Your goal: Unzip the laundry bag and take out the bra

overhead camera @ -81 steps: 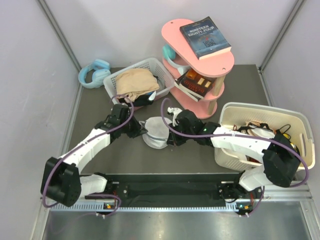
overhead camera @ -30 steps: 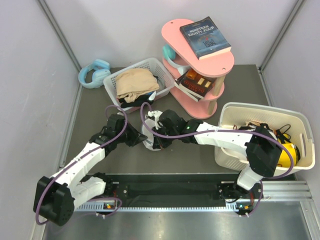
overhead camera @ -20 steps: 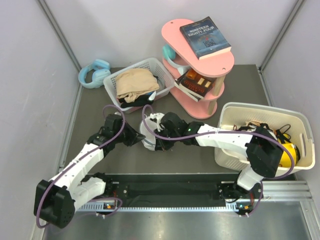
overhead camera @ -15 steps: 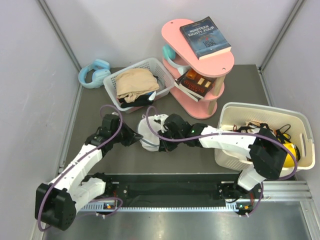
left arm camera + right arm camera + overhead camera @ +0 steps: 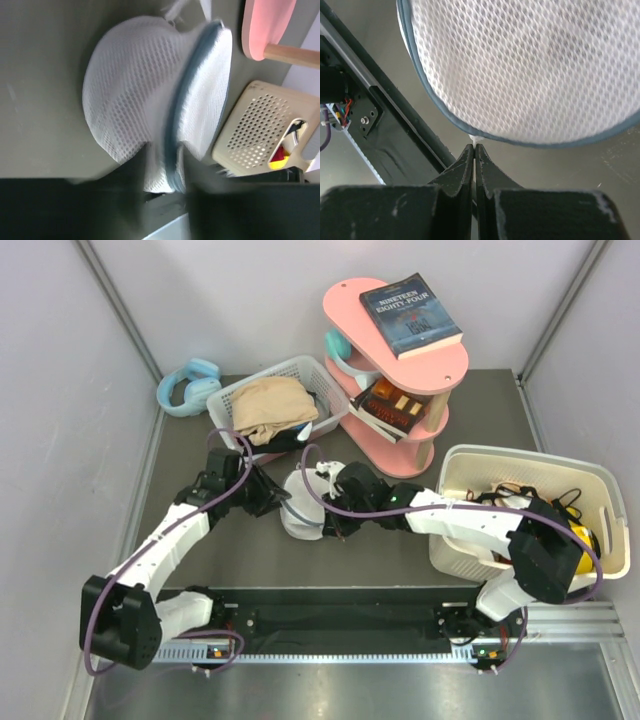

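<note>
The laundry bag (image 5: 298, 510) is a white mesh dome with a blue-teal zipper band, lying between my two grippers on the dark table. In the left wrist view, which is blurred, the bag (image 5: 140, 90) stands on edge. My left gripper (image 5: 165, 172) is open, its jaws apart on either side of the bag's rim. From above, the left gripper (image 5: 275, 498) is at the bag's left side. My right gripper (image 5: 475, 146) is shut on a small white tab at the zipper band of the bag (image 5: 530, 65). Seen from above, the right gripper (image 5: 326, 524) is at the bag's right edge. The bra is hidden.
A white slatted basket (image 5: 300, 372) holding beige cloth (image 5: 270, 405) stands behind the bag. A pink shelf (image 5: 400, 360) with books is at the back right. A cream tub (image 5: 530, 462) is on the right. Blue headphones (image 5: 188, 385) lie at the back left. A black rail (image 5: 340, 620) runs along the near edge.
My left gripper's jaws have parted from the bag's rim, and the left arm has shifted slightly towards the back. The right gripper stays shut on the tab.
</note>
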`<state>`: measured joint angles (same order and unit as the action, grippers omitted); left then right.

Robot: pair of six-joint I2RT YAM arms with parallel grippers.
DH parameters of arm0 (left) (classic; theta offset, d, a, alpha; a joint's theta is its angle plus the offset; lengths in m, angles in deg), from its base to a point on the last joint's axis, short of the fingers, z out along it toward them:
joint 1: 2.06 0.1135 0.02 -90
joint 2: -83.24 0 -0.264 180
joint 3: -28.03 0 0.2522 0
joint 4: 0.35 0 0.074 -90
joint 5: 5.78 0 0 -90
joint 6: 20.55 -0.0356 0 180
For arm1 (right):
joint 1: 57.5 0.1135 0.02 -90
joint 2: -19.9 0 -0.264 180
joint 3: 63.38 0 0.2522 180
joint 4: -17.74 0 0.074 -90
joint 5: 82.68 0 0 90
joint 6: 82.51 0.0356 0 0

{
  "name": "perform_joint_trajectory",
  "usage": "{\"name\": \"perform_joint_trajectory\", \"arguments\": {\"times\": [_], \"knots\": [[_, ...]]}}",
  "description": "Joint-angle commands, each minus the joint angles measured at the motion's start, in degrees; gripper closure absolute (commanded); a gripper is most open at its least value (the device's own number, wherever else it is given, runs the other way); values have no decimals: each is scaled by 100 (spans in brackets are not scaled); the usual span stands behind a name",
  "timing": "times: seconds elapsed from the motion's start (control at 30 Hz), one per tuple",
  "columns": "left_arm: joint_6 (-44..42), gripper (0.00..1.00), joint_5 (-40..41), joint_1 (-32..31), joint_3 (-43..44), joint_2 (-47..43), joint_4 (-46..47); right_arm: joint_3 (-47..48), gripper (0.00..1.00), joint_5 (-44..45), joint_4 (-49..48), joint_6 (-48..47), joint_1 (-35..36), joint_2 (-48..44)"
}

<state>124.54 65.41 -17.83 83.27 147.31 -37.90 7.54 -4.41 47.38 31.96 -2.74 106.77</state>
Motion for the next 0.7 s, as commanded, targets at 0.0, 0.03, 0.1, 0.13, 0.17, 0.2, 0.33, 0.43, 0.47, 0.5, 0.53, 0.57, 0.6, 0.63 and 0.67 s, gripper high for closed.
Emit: {"name": "perform_joint_trajectory", "arguments": {"times": [0.0,0.03,0.1,0.13,0.17,0.2,0.33,0.43,0.47,0.5,0.53,0.57,0.6,0.63,0.67], "knots": [[-315,32,53,74,528,79,-63,304,100,-181,47,-21,105,5],[-323,25,105,74,546,35,-160,347,100,-242,29,-4,166,66],[-350,16,315,74,555,-175,-581,418,100,-277,12,-12,210,137],[-359,14,386,74,529,-254,-757,505,100,-304,20,-12,289,233],[-367,13,517,74,511,-464,-906,558,100,-321,20,-21,324,277],[-367,13,579,74,450,-553,-1186,620,100,-339,20,-39,359,330],[-166,14,475,65,116,-1028,-1409,953,100,-400,82,-100,579,628],[36,16,334,65,-164,-1309,-1435,1129,100,-453,91,-100,667,769],[72,18,334,65,-218,-1432,-1435,1173,100,-462,108,-109,676,805],[116,19,334,57,-288,-1476,-1435,1217,100,-462,108,-118,702,840],[142,20,334,56,-376,-1511,-1435,1296,100,-471,143,-126,729,901],[160,21,325,56,-420,-1555,-1435,1332,100,-471,152,-135,746,919],[195,22,299,65,-456,-1564,-1401,1367,100,-480,161,-153,755,954],[221,22,264,57,-491,-1565,-1296,1393,100,-480,179,-153,773,981],[265,23,246,56,-535,-1547,-1216,1411,100,-488,187,-153,781,990]]}}
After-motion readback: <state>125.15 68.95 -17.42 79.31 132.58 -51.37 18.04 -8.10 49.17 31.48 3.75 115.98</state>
